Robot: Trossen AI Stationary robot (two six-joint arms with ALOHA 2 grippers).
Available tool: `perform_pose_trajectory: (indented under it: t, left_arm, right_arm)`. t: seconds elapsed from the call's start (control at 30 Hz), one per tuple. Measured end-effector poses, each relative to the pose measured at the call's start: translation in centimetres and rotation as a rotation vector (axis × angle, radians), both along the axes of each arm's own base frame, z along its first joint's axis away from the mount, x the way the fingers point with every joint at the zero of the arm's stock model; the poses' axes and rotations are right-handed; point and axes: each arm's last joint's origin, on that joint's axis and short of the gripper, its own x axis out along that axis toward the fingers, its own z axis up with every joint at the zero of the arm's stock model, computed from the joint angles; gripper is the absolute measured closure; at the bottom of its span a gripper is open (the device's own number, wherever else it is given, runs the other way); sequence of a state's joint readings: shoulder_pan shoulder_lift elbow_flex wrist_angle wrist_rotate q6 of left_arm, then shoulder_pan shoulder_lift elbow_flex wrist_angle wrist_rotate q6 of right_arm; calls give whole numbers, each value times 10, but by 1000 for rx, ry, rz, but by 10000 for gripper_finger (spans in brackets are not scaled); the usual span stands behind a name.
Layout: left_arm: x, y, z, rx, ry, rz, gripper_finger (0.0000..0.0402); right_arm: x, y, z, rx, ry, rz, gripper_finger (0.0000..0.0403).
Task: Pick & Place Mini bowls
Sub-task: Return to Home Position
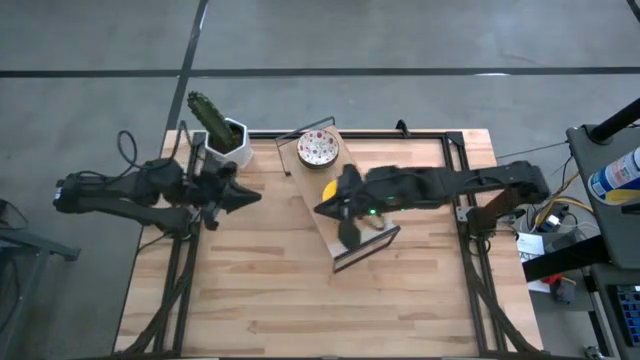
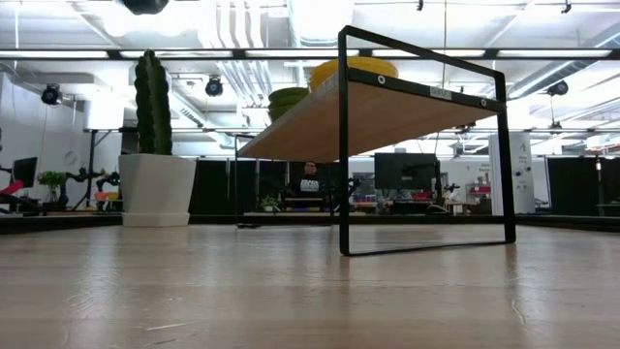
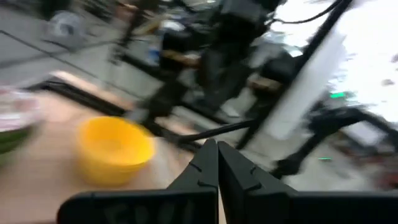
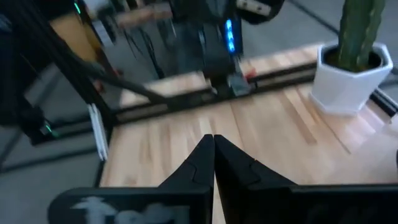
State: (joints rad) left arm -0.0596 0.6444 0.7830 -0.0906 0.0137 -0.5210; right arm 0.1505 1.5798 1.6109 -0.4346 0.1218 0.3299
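A yellow mini bowl sits on top of a raised wooden shelf. It also shows in the low view and in the left wrist view. A white speckled bowl with a green outside sits at the shelf's far end. My right gripper hovers over the shelf just near of the yellow bowl, fingers shut and holding nothing. My left gripper is moving left of the shelf, shut and pointing at the yellow bowl.
A cactus in a white hexagonal pot stands on the table's far left corner, just beyond my left arm; it also shows in the low view. The shelf's black metal frame stands slantwise mid-table. Bare wooden table top lies toward the near edge.
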Motion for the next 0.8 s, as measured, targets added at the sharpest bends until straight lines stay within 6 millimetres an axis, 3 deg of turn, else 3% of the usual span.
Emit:
perform_pose_trajectory:
  t: [0.1,0.23,0.3,0.43,0.57,0.7,0.8]
  left_arm:
    - [-16,4,-7,45,81,134,401]
    - [-34,9,-15,-58,160,282,401]
    - [-40,10,-20,-122,200,296,401]
    - [-49,10,-36,-79,366,285,401]
    - [-51,11,-48,-51,468,328,401]
    - [-42,11,-51,83,365,332,401]
    - [-34,8,-52,173,224,228,401]
  right_arm:
    - [-17,-4,-8,30,-104,-9,394]
    - [-40,-11,-23,94,-141,-86,394]
    - [-51,-14,-31,82,-127,-105,394]
    - [-72,-18,-47,-46,-84,-70,394]
    - [-89,-21,-61,-16,-82,-91,394]
    - [-99,-21,-76,-1,-126,-93,394]
    - [-105,-20,-83,5,-187,-70,394]
